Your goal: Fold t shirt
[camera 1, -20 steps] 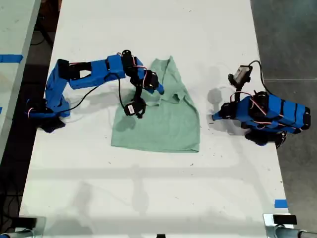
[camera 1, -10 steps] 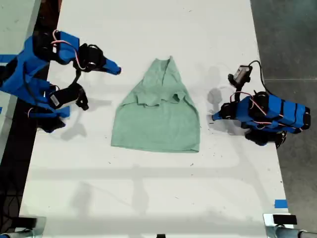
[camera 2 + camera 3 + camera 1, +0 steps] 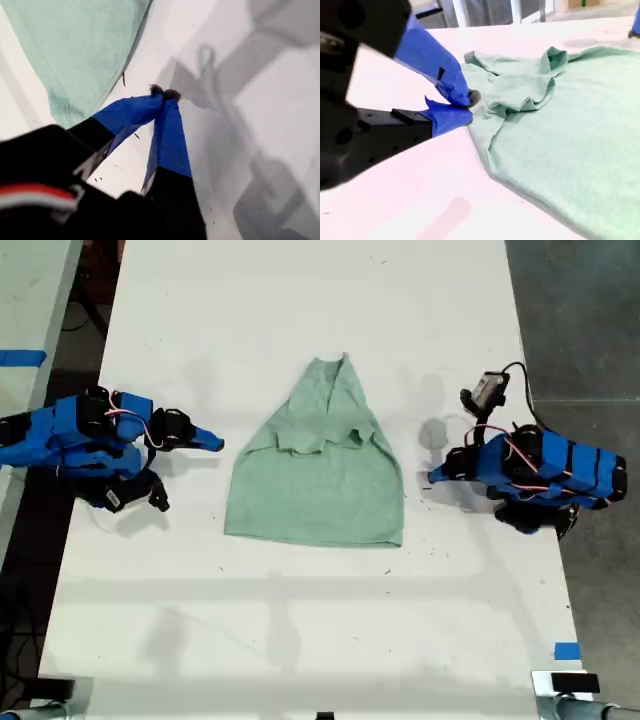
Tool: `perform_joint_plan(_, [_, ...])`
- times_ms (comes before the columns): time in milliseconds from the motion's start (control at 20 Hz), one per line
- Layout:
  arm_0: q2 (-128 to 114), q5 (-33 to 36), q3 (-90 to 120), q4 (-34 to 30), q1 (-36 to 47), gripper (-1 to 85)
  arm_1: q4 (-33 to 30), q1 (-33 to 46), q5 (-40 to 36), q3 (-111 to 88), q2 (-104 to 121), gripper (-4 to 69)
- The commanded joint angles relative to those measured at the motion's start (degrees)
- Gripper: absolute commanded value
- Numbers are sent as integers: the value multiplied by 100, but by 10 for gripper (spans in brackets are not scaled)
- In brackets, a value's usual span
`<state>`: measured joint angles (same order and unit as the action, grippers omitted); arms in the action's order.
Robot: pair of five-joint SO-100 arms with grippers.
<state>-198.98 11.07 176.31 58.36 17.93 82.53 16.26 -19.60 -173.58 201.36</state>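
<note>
The pale mint-green t shirt [image 3: 320, 490] lies flat on the white table [image 3: 300, 640], both sleeves folded inward so it narrows to a point at the far end. My second gripper [image 3: 216, 444] is at the exterior view's left, shut and empty. It hovers above the table, a short gap from the shirt's edge [image 3: 570, 135], as the second wrist view shows [image 3: 467, 102]. At the exterior view's right, my first gripper [image 3: 432, 477] points at the shirt's other side, also shut with nothing held [image 3: 164, 92]. A hemmed corner of the shirt [image 3: 80, 45] lies beyond its tips.
The table's long edges run close behind both arm bases in the exterior view. A strip of blue tape [image 3: 566, 650] marks the near edge at the exterior view's right. Another table with blue tape [image 3: 20, 357] stands at the exterior view's left.
My second gripper has left the shirt's folded sleeve area, swung back toward the exterior view's left and stopped above the table. The shirt and the first arm have not moved.
</note>
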Motion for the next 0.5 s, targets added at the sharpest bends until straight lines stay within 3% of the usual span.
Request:
perform_joint_plan(0, [-765,-97,343,0,0,0,-9,44,26,105,-26,-9])
perform_joint_plan(450, [-756,-114,404,70,-62,0,-9,35,79,105,-26,-9])
